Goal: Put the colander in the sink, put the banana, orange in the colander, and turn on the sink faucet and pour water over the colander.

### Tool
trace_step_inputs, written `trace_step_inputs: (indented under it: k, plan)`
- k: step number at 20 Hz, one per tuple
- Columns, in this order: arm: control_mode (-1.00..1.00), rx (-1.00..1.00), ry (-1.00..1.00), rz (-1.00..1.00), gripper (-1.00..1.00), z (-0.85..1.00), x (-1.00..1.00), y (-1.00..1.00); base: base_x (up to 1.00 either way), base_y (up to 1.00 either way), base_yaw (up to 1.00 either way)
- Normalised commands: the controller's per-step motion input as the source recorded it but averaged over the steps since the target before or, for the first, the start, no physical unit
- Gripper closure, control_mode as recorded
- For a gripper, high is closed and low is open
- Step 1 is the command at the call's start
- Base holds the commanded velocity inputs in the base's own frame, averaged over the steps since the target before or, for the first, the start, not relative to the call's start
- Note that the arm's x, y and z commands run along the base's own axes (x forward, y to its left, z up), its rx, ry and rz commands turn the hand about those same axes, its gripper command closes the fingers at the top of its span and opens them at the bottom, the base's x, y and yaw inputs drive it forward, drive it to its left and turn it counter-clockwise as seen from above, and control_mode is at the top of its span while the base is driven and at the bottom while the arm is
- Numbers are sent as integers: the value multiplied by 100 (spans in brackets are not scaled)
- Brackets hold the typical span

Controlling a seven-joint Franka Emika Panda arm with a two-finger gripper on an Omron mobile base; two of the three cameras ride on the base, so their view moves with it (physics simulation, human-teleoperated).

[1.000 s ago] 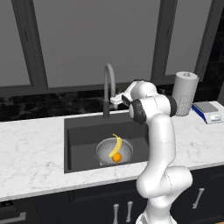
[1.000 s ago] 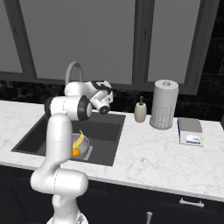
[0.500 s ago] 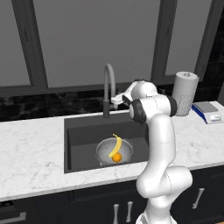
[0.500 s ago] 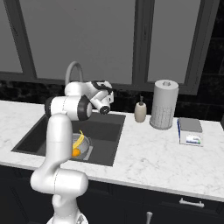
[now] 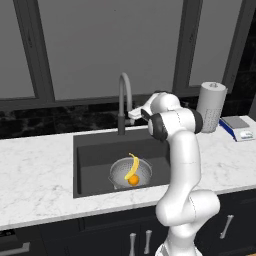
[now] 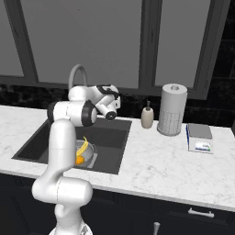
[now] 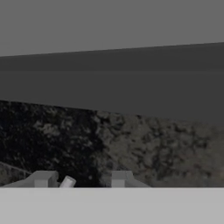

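A: What is hard to make out?

B: The gripper (image 5: 134, 114) reaches toward the faucet (image 5: 123, 101) at the sink's (image 5: 90, 150) back edge, but the arm's own wrist covers most of it. In the hand view two finger tips (image 7: 43, 178) rise a small way apart, with a small pale piece just beside the left one. Whether they clamp anything cannot be told. The backsplash ahead of them is a dark blur.

A: Where are the fruits?

B: The colander (image 5: 131, 173) sits on the sink floor, toward the front right corner. The banana (image 5: 132, 167) leans inside it, and the orange (image 5: 133, 180) rests at its lower end. From the right, the arm cuts off part of the colander (image 6: 86, 153).

A: How much room is there?

B: The left half of the sink is bare. The counter (image 5: 35, 175) left of the sink is open white marble. To the right, along the back edge, stand a soap bottle (image 6: 147, 116) and a paper-towel roll (image 6: 171, 109), and a scale (image 6: 199, 137) lies near the right end.

A: And the room?

B: Dark window frames and grey panes rise behind a black backsplash.
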Motion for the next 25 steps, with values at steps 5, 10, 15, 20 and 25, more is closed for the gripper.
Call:
trace_step_inputs:
  k: [5,10,15,20,25]
  plan:
    - [-100,0,0,0,100,-31,-2,-60,0,0,0]
    - [-100,0,3,0,100,-33,-4,-57,0,0,0]
    - [-100,0,3,0,100,-31,-4,-58,0,0,0]
    - [-100,0,2,0,100,-29,-4,-51,0,0,0]
    - [-100,0,1,0,100,-17,-4,-40,0,0,0]
